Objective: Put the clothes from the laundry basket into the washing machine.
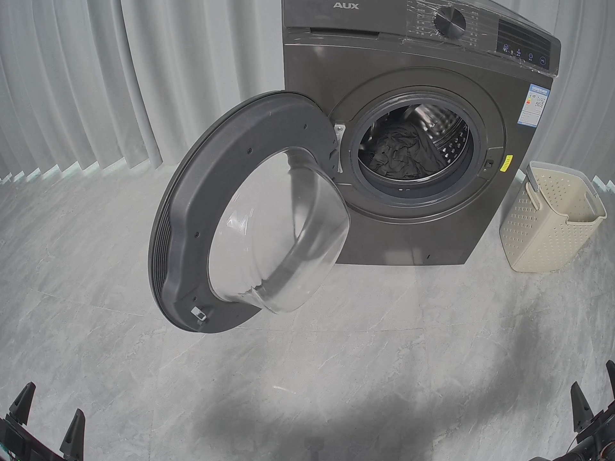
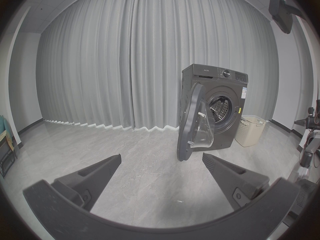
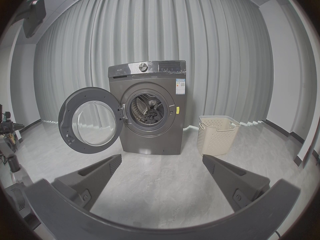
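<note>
A grey front-loading washing machine (image 1: pixel 410 129) stands ahead with its round door (image 1: pixel 250 219) swung wide to the left. Dark clothes (image 1: pixel 400 152) lie inside the drum, also seen as dark clothes (image 3: pixel 151 116) in the right wrist view. A cream perforated laundry basket (image 1: pixel 551 219) sits on the floor to the right of the machine; no clothes show in it. My left gripper (image 1: pixel 48 417) is low at the near left, open and holding nothing. My right gripper (image 1: pixel 596 392) is low at the near right, open and holding nothing. Both are far back from the machine.
Pale grey tiled floor (image 1: pixel 359 366) lies open between me and the machine. White curtains (image 1: pixel 128 65) hang behind. The open door juts out over the floor at the left front of the machine.
</note>
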### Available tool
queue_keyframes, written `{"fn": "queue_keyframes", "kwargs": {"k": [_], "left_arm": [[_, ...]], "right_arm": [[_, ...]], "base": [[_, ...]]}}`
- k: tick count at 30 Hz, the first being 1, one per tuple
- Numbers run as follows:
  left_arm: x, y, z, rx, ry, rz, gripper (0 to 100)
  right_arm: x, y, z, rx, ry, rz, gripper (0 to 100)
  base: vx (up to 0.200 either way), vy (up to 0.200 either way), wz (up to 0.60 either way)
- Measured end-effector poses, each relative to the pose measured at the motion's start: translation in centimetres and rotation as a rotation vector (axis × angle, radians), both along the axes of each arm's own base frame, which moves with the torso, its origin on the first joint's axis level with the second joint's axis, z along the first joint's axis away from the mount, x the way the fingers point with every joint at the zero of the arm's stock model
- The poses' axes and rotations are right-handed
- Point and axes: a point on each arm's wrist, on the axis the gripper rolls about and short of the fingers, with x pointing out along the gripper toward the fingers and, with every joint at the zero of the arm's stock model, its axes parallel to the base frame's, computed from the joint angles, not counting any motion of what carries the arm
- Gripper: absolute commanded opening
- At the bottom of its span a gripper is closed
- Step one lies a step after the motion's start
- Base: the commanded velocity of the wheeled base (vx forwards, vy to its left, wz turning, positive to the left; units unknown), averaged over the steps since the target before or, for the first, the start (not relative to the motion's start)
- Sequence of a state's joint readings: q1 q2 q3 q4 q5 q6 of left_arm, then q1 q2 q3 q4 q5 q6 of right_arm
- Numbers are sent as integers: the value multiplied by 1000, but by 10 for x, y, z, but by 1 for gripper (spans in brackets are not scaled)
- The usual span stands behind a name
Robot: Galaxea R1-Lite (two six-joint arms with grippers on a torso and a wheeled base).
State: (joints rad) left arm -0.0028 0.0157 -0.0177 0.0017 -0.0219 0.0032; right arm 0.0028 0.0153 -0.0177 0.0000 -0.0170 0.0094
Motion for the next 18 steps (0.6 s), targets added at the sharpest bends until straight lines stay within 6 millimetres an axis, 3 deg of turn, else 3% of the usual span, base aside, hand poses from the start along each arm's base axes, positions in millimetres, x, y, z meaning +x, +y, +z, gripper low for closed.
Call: {"fn": "queue_keyframes", "kwargs": {"k": [7,18], "left_arm": [[0,0,0,-11,2,-5,100],[0,0,0,-7,1,-2,100]], "right_arm": [[0,0,0,0,0,0,100],[0,0,0,0,1,0,100]], "base": [[171,0,0],[0,0,0]]}}
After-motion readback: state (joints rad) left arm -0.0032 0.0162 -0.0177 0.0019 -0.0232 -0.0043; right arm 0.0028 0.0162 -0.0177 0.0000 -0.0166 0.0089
